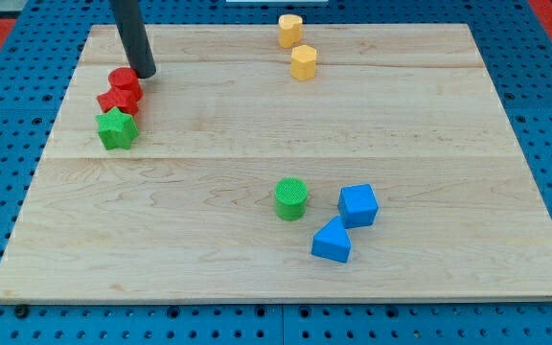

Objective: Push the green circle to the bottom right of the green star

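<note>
The green circle [291,198] stands at the board's lower middle. The green star [117,128] lies at the view's left, touching a red block [117,102] above it. A second red block [125,82] sits just above that one. My tip [145,73] is at the upper left, just right of the upper red block and above the green star. It is far from the green circle.
A blue cube [358,205] and a blue wedge-shaped block [332,241] lie just right of the green circle. Two yellow blocks [289,30] [303,62] sit at the view's top middle. The wooden board [429,125] rests on a blue pegboard.
</note>
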You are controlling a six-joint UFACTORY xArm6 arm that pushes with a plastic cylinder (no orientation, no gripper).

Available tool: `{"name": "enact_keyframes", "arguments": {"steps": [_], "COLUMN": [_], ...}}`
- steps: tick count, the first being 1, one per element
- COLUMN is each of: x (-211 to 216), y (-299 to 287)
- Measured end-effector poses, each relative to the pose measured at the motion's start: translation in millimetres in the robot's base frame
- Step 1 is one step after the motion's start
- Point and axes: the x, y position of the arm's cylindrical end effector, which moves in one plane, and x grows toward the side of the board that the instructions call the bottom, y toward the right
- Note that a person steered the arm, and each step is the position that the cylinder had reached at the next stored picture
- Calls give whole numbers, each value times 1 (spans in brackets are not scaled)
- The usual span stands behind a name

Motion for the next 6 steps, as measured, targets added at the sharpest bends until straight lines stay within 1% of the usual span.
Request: {"name": "enact_keyframes", "arguments": {"steps": [1,2,3,4,5,6], "x": [28,51,129,159,160,184], "y": [19,83,140,222,284,244]}}
